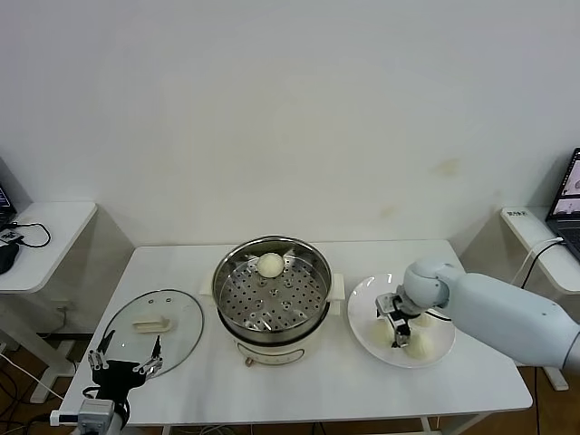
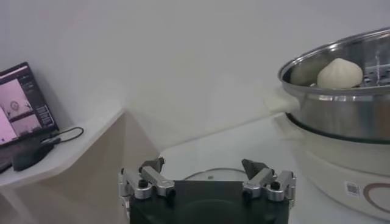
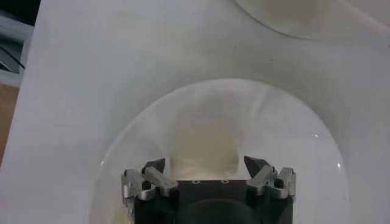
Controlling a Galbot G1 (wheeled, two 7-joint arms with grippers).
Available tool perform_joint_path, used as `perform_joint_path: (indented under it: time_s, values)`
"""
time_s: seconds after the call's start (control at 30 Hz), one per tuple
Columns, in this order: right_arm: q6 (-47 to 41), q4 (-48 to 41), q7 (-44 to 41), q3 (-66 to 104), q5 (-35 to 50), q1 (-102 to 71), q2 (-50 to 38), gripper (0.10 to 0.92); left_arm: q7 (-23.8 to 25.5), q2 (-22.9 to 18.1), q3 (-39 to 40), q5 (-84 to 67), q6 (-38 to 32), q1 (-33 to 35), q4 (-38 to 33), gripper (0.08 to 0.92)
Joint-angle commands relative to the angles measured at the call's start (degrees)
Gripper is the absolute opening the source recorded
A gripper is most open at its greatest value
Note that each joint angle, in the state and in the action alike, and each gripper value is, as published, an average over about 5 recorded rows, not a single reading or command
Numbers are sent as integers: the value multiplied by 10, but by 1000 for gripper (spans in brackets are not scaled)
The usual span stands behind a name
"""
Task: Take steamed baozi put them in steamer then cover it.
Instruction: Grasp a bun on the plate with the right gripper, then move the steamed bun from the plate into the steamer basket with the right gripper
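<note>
While the left pincer (image 1: 125, 367) hangs parked at the near left edge of the table (image 1: 299, 381), its jaws stand wide apart with nothing between them. It sits just near of the cover (image 1: 152, 331), a clear glass lid with a metal rim and a cream handle, which lies flat on the table to the left of the steamer (image 1: 272, 294).

The steamer stands at the centre of the table, uncovered, with its perforated tray exposed. One baozi (image 1: 270, 265) rests on the tray against the far wall. The left wrist view shows the same bun (image 2: 339, 74) rising above the steel rim.

To the right of the steamer lies a white plate (image 1: 444, 349). Pale baozi lie on it at the near side, one (image 1: 381, 333) to the left and one (image 1: 419, 347) to the right; how many lie there in all cannot be told, since the arm covers part of the plate.

The right pincer (image 1: 401, 328) points down over the plate, among these buns. In the right wrist view its fingertips (image 3: 155, 167) stand apart, straddling a pale bun (image 3: 204, 149) directly below them. Whether the fingers touch the bun cannot be told.
</note>
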Motion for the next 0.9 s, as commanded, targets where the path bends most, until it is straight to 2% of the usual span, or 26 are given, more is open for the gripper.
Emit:
perform_joint_path:
  time_s: [0.03, 0.37, 0.63, 0.9]
  values:
    - [0, -6, -4, 5, -3, -3, 5, 697, 0, 0, 0, 0, 0, 0, 0, 823]
    - [-3, 21, -19, 9, 30, 64, -20, 666, 0, 2, -1, -1, 1, -2, -4, 823]
    - [-15, 52, -30, -32, 91, 195, -49, 664, 0, 7, 2, -2, 2, -6, -7, 823]
    - [-47, 65, -21, -112, 199, 371, 6, 671, 0, 15, 4, -5, 6, -11, -10, 823]
